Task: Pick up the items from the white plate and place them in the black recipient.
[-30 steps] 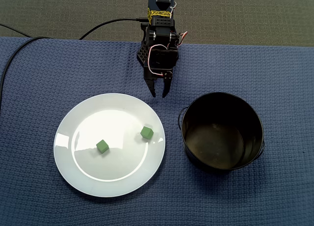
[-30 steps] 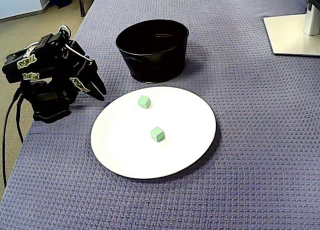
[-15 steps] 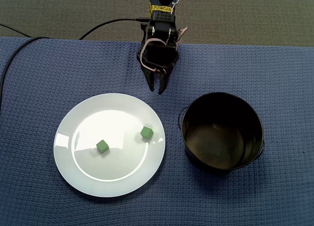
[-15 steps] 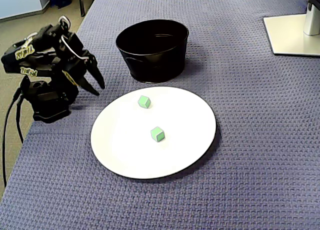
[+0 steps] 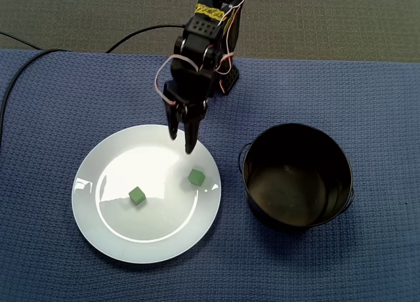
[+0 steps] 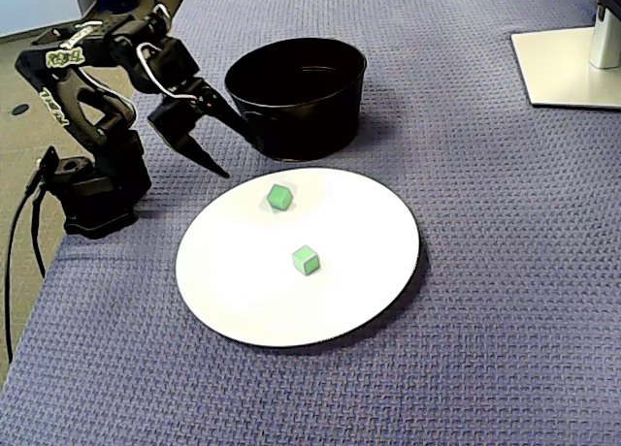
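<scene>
Black end effector [image 5: 182,143] over far edge of round white plate [image 5: 131,239].
Jaws slightly spread, empty; small green cube [image 5: 196,177] just nearer, another small green cube [image 5: 136,195] left, black round pot [image 5: 262,207] right.

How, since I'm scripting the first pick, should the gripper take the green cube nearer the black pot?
Probably by two opposite side faces of the green cube, coming down from above. It sits flat on the white plate with room around it, so only its sides offer parallel surfaces. The gripper, open, hangs close beside it.
</scene>
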You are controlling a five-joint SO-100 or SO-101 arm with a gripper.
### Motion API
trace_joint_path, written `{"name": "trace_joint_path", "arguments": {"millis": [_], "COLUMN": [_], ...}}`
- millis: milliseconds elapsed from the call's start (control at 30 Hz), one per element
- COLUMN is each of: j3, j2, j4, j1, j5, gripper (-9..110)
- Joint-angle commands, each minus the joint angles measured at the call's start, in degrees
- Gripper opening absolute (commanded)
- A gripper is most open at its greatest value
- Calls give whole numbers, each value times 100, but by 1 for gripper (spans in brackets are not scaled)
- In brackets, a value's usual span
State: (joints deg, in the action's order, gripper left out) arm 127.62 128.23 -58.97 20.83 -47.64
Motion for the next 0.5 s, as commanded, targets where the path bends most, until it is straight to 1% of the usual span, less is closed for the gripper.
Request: {"name": "trace_joint_path", "arguments": {"millis": [0,233,333,467], "j3": [-369,-149,97,202], "j2": [-545,-1143,-1310,-1521], "j4": [396,835,1169,1327], "j1": [62,-97,-237,-448], "j5": [-457,-694,-844,-896], "gripper": [23,28,29,29]}}
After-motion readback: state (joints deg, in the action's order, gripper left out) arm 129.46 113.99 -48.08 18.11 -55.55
